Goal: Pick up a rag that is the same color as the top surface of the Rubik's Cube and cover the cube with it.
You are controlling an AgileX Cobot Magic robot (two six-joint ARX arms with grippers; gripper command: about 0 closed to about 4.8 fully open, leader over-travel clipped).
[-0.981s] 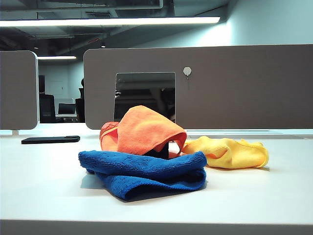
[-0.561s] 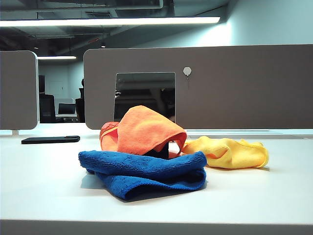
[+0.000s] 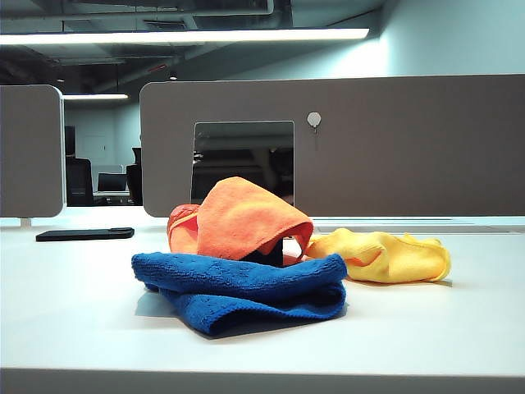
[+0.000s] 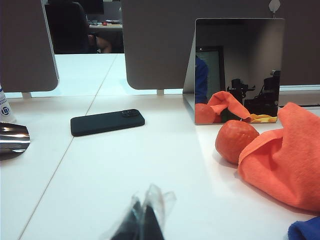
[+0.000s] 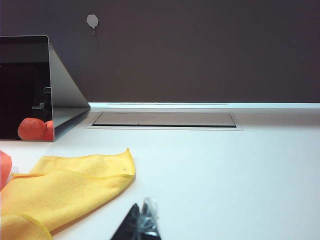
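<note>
The orange rag (image 3: 246, 217) lies humped in the middle of the table, just behind the blue cloth; its folds (image 4: 282, 155) also show in the left wrist view. The Rubik's Cube is hidden; only a dark patch shows under the rag's raised front edge. My left gripper (image 4: 142, 220) hovers well above bare table, well short of the rag, its film-wrapped tips pressed together and empty. My right gripper (image 5: 141, 220) is shut too, with nothing in it, beside the yellow cloth. Neither gripper appears in the exterior view.
A blue cloth (image 3: 246, 287) lies in front of the rag and a yellow cloth (image 3: 385, 256) to its right. An orange textured ball (image 4: 236, 141) sits against the rag. Behind stand a mirror (image 4: 235, 70) and grey partitions; a black phone (image 4: 106, 121) lies far left.
</note>
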